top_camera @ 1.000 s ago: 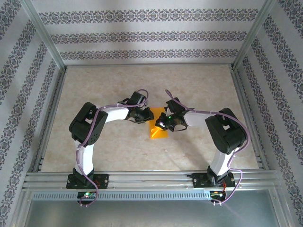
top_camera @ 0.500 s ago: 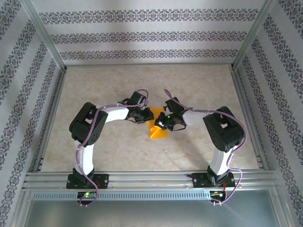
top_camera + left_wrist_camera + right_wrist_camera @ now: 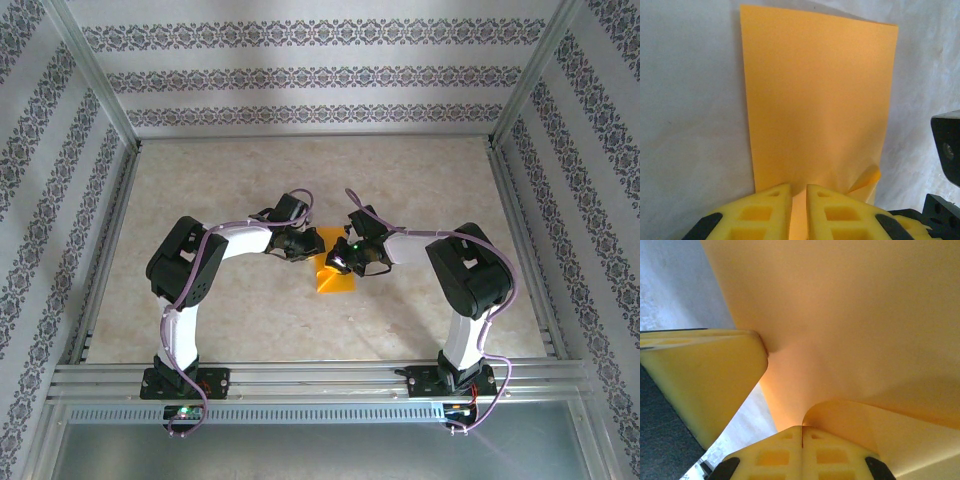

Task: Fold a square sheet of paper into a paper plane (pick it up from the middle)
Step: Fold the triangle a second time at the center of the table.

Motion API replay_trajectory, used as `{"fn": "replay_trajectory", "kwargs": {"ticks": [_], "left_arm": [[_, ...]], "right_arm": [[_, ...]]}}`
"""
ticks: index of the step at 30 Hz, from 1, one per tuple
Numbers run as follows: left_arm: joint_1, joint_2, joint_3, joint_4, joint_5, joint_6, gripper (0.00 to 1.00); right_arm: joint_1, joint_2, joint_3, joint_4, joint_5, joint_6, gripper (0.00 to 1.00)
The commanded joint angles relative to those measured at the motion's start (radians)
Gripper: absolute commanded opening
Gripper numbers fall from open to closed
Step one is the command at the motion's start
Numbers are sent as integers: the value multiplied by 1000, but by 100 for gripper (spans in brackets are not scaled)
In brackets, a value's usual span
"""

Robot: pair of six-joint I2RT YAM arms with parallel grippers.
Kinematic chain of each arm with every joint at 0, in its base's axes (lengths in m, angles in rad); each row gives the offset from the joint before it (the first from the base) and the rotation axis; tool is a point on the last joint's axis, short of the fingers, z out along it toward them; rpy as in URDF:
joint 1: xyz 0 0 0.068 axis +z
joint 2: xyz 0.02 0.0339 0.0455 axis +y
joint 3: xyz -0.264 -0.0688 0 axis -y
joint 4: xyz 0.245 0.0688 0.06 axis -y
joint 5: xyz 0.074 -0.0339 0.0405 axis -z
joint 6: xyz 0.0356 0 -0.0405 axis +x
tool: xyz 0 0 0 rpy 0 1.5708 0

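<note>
Orange paper sheet (image 3: 336, 279) (image 3: 815, 100) (image 3: 850, 315), thin and bright, creased to a narrow oblong, sits mid-counter between the two arms. Its long axis runs near-to-far in the top view, slightly tilted. In the left wrist view it runs straight away from the camera, with the far edge cut square.

Left fingers (image 3: 303, 247) (image 3: 789, 196), yellow, are almost together, with the sheet lying flat beneath the small gap between them. One corner beside them curls up off the surface. Right fingers (image 3: 344, 264) (image 3: 797, 437) are pressed together on a fold of the sheet, and the paper billows up over them in the right wrist view.

Beige marbled counter (image 3: 420, 180) is bare on the far side and out to the aluminium side rails (image 3: 112, 215). Both wrists crowd the centre, close together.
</note>
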Motion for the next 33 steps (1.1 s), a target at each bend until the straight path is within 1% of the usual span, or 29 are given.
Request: {"fn": "replay_trajectory", "kwargs": {"ticks": [1, 19, 29, 33], "left_arm": [[5, 22, -8, -64, -16, 13, 16], [5, 16, -10, -66, -18, 15, 16], [9, -2, 8, -69, -20, 15, 16], [31, -47, 1, -69, -31, 2, 17]], "right_arm": [[14, 24, 26, -10, 0, -24, 0], [17, 40, 27, -79, 13, -85, 0], [19, 54, 32, -76, 14, -86, 6], [18, 60, 30, -82, 18, -84, 12]]}}
